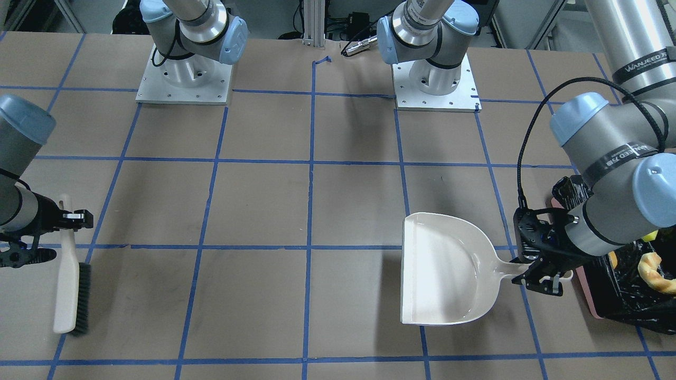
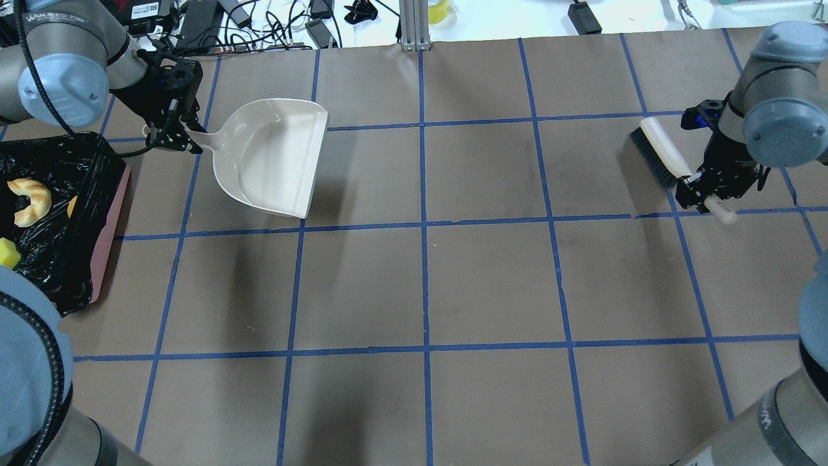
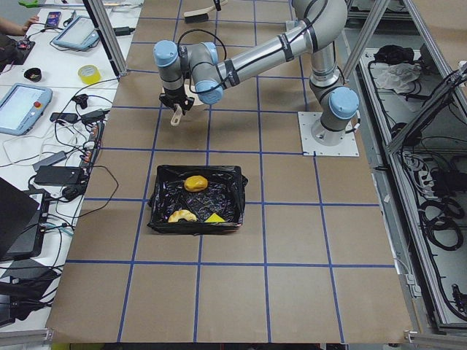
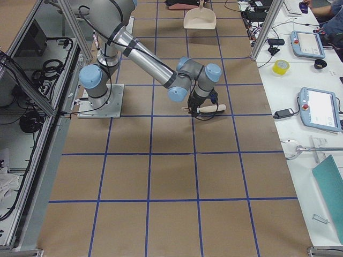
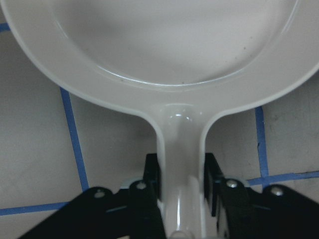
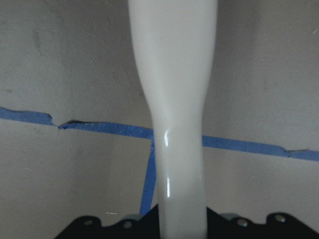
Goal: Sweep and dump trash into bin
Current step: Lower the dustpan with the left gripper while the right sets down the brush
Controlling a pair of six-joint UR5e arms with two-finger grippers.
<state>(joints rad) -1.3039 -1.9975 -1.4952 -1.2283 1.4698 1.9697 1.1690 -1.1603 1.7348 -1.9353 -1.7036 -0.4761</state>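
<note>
The bin (image 2: 107, 213) is a pink container lined with a black bag, at the table's left end. In it lie the croissant-like piece (image 2: 29, 200), the yellow sponge (image 2: 8, 252) and the golden-brown lump (image 3: 195, 183). My left gripper (image 2: 178, 136) is shut on the handle of the cream-white dustpan (image 2: 272, 155). The pan is empty and is held well above the table just right of the bin. The left wrist view shows its fingers (image 5: 152, 174) clamped on the handle. My right gripper (image 2: 702, 188) is shut on the handle of the cream brush (image 2: 656, 152), at the far right.
Brown paper with a blue tape grid (image 2: 424, 226) covers the table. The two arm bases (image 1: 182, 79) stand on plates at the robot's side. Cables and devices (image 2: 194, 19) lie beyond the far edge. In the front-facing view the bin (image 1: 589, 295) sits at the right edge.
</note>
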